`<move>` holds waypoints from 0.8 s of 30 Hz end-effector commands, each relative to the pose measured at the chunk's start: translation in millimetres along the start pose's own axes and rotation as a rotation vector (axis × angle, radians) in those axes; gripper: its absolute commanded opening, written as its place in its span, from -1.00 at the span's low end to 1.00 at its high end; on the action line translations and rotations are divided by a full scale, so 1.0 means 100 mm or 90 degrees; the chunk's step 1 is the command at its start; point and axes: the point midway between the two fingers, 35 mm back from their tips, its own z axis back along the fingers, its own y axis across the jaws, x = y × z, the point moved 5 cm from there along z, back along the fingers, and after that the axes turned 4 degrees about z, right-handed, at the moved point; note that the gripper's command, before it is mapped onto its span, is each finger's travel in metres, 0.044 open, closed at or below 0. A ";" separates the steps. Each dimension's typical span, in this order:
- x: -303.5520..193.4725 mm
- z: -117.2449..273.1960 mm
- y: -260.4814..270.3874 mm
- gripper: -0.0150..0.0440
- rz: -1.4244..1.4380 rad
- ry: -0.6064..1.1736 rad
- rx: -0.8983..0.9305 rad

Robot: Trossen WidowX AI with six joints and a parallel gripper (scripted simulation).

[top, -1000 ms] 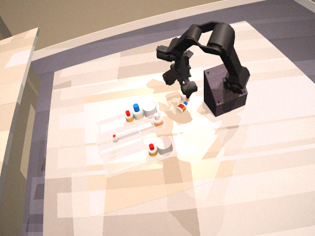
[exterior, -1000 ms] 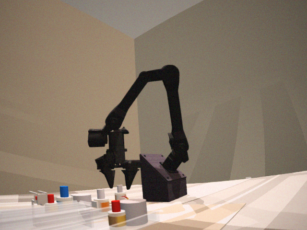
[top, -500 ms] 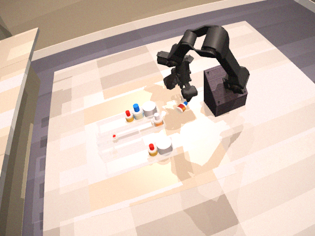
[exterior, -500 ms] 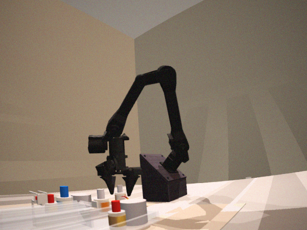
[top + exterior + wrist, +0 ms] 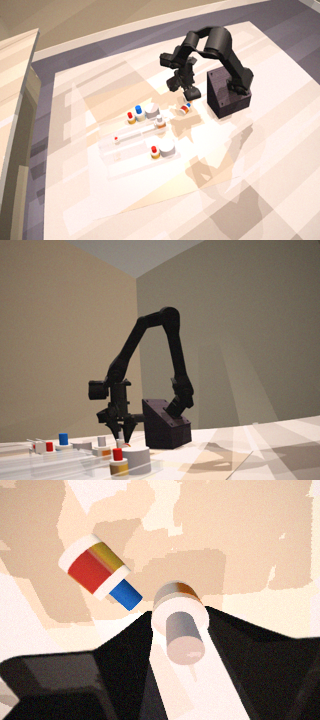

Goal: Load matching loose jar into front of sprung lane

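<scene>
My gripper (image 5: 188, 97) (image 5: 121, 442) (image 5: 177, 613) points down, shut on the loose grey-capped jar with a white and orange body. This jar (image 5: 120, 435) (image 5: 180, 611) is upright, with a fingertip against each side; in the top view the fingers mostly hide it. A matching grey-capped jar (image 5: 160, 124) (image 5: 105, 453) stands upright near the front end of the clear middle lane. A small white block with a red mark (image 5: 116, 139) is toward that lane's far end. The pusher plate is hard to make out.
A blue-capped jar (image 5: 184, 109) (image 5: 95, 566) lies on its side beside the held jar. One side lane holds a red-capped jar (image 5: 131, 119), a blue-capped jar (image 5: 140, 115) and a grey cylinder (image 5: 152, 111). The other holds a red-capped jar (image 5: 155, 152) and a grey cylinder (image 5: 167, 149).
</scene>
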 end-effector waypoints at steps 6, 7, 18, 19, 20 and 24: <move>0.01 0.09 -0.02 -0.31 -0.002 -0.002 -0.001; 0.02 0.16 -0.04 -0.40 -0.003 -0.002 -0.002; -0.04 0.95 -0.10 -0.49 -0.003 -0.001 -0.003; -0.05 1.02 -0.10 -0.49 -0.003 -0.001 -0.003; -0.06 1.05 -0.10 -0.49 -0.003 -0.001 -0.002; -0.03 1.06 -0.09 -0.49 -0.003 -0.001 -0.004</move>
